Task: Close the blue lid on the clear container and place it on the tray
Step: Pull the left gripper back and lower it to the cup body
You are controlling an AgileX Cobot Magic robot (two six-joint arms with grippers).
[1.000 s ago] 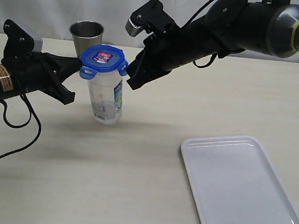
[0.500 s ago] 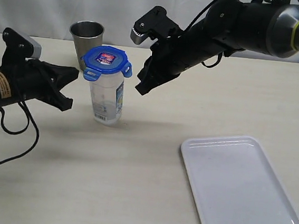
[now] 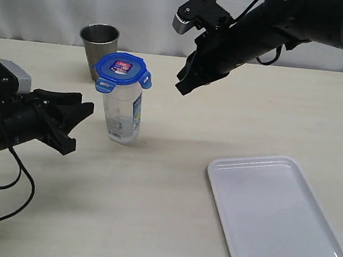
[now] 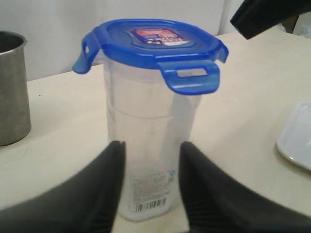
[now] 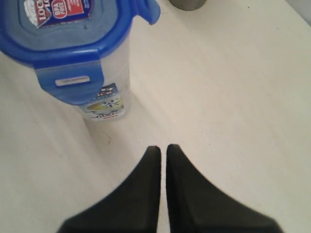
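A steel cup (upright, grey) stands on the beige table.

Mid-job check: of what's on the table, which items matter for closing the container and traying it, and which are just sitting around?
Belongs to the job:
- blue lid, resting on top of the container
- clear container, standing upright on the table
- tray, off to the right side of the exterior view

Just lying about:
- steel cup, behind the container
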